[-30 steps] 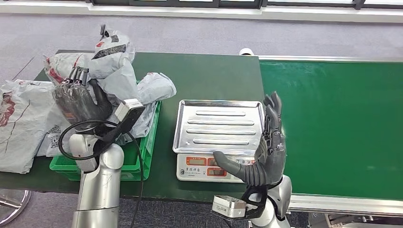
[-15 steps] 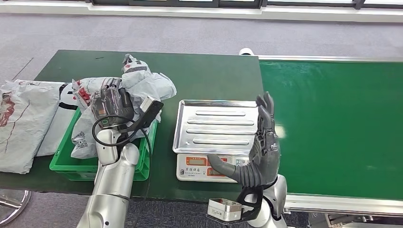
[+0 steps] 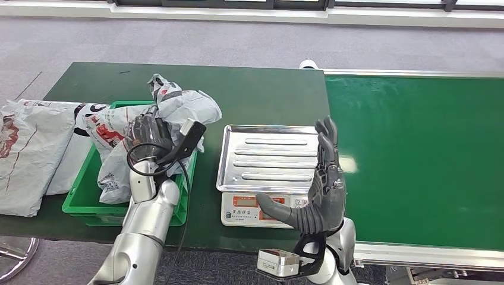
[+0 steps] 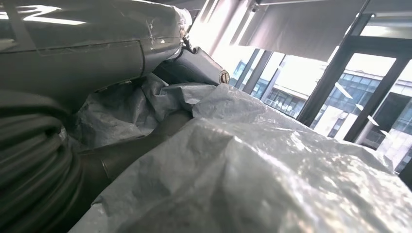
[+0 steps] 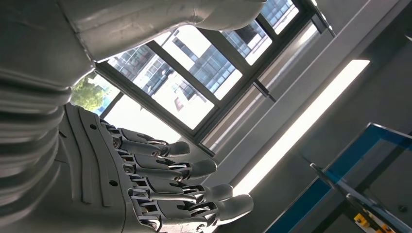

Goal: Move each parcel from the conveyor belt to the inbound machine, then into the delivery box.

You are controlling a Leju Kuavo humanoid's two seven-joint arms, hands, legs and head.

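parcel (image 3: pixel 178 110), a crumpled grey mailer bag, sits on the heap in the green delivery box (image 3: pixel 80 199) at the left end of the dark green desk (image 3: pixel 255 95). from the head view the left hand (image 3: pixel 148 133) rests on that heap with its fingers curled down into the plastic, though whether they actually grip the bag cannot be told. more grey bags (image 3: pixel 30 154) lie on the desk beside the box. the inbound machine (image 3: pixel 270 163), a scale with a steel tray, stands just right of the box, its tray bare. the right hand (image 3: pixel 321 190) stands upright at the scale's near right corner, fingers straight and spread, holding nothing. the conveyor belt (image 3: pixel 416 148) runs along the right.

the left wrist view adds the close contact: crinkled grey plastic (image 4: pixel 272 170) pressed up against the thumb (image 4: pixel 145 141), with windows behind.

the right wrist view shows the right hand's fingers (image 5: pixel 180 167) extended and apart, against windows.

a second ago the left hand was raised over the box's left side with the parcel bunched high; it has since come down and rightwards into the box. the right hand has drifted slightly left.
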